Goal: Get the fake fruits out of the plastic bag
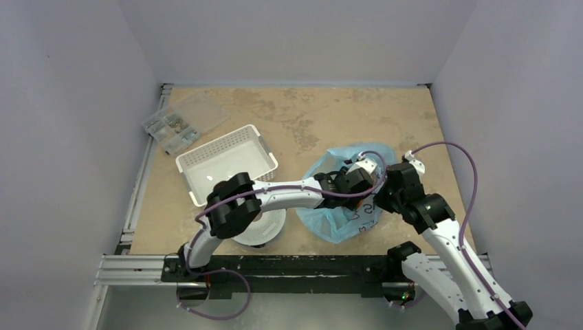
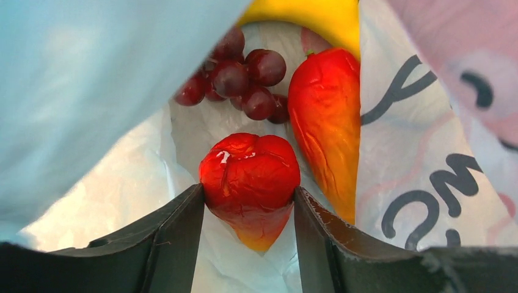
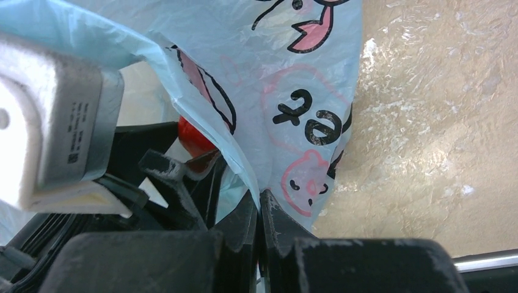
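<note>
The light-blue plastic bag (image 1: 337,223) lies right of centre on the table. My left gripper (image 2: 249,201) is inside it, shut on a red strawberry-like fruit (image 2: 250,177). Beyond it in the bag lie dark purple grapes (image 2: 238,79), an orange-red mango (image 2: 327,128) and a yellow piece (image 2: 311,18). My right gripper (image 3: 259,204) is shut on the bag's edge (image 3: 287,97) and holds the mouth open; the red fruit (image 3: 192,137) shows there between my left fingers. The green fruit is hidden.
A white slotted basket (image 1: 227,161) stands left of the bag. A round white perforated disc (image 1: 261,227) sits under my left arm. A clear box of small parts (image 1: 180,124) lies at the far left. Grey walls enclose the table.
</note>
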You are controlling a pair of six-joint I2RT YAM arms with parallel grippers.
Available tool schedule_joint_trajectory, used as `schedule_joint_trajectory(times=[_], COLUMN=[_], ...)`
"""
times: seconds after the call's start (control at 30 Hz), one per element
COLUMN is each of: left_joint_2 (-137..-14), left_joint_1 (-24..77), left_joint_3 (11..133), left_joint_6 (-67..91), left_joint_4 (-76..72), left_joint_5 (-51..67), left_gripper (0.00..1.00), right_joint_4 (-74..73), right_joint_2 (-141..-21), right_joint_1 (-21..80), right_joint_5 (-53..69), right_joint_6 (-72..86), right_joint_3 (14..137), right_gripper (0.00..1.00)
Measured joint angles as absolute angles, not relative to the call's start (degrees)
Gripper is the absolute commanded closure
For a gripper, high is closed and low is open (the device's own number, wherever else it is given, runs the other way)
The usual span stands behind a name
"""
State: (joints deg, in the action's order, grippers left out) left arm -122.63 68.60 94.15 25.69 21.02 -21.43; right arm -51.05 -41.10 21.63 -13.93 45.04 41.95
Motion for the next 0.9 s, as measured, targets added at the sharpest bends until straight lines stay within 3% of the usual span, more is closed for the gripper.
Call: schedule_joint_trajectory(times=[0.43,0.9], left_joint_2=[-107.2,-92.1], left_joint_1=[68.2,67.8], left_joint_3=[87.7,75.4], left_joint_6=[26.0,27.6], left_joint_4=[21.2,9.0], left_joint_5=[-16.0,-14.8], left_gripper=[0.91,1.0], right_joint_4=[-51.1,-51.1], right_joint_2=[-41.2,-41.2], right_joint_1=[21.6,21.6], right_joint_5=[-14.6,-15.4], right_joint_6=[45.5,45.4], right_joint_3=[41.8,41.7], right_gripper=[1.0,1.0])
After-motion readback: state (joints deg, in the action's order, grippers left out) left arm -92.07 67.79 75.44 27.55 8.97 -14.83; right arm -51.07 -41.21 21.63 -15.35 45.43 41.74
